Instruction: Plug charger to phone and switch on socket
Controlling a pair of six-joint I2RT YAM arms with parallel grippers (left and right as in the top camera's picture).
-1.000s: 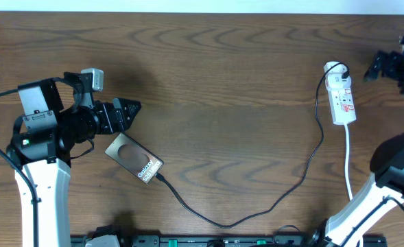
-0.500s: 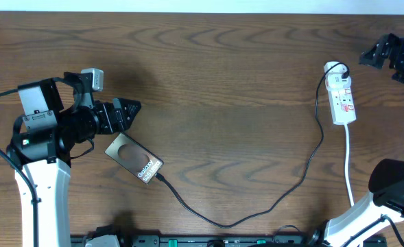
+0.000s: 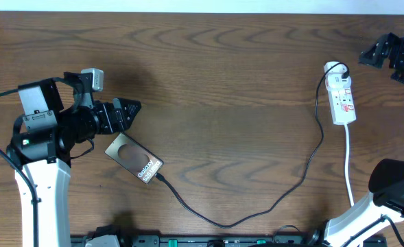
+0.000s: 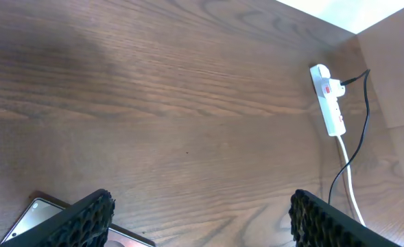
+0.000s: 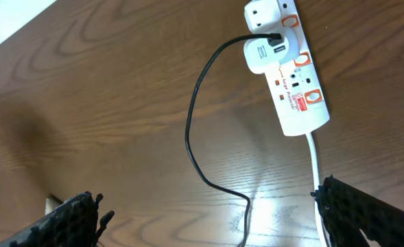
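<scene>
The phone (image 3: 134,158) lies flat at the left front of the table, its lettered end toward the front right. The black charger cable (image 3: 256,209) meets the phone's lower end and runs in a long curve to the white socket strip (image 3: 341,95) at the right. The charger's white adapter sits in the strip (image 5: 288,65). My left gripper (image 3: 132,112) is open and empty, high above the table, behind the phone, whose corner shows in the left wrist view (image 4: 37,216). My right gripper (image 3: 373,56) is open and empty, raised to the right of the strip.
The strip's thick white cord (image 3: 349,161) runs toward the front edge. A black rail with green marks (image 3: 208,241) lies along the front edge. The strip also shows far off in the left wrist view (image 4: 327,99).
My right arm has lifted and moved back toward the far right corner, away from the strip. The left arm, phone and cable have not moved.
</scene>
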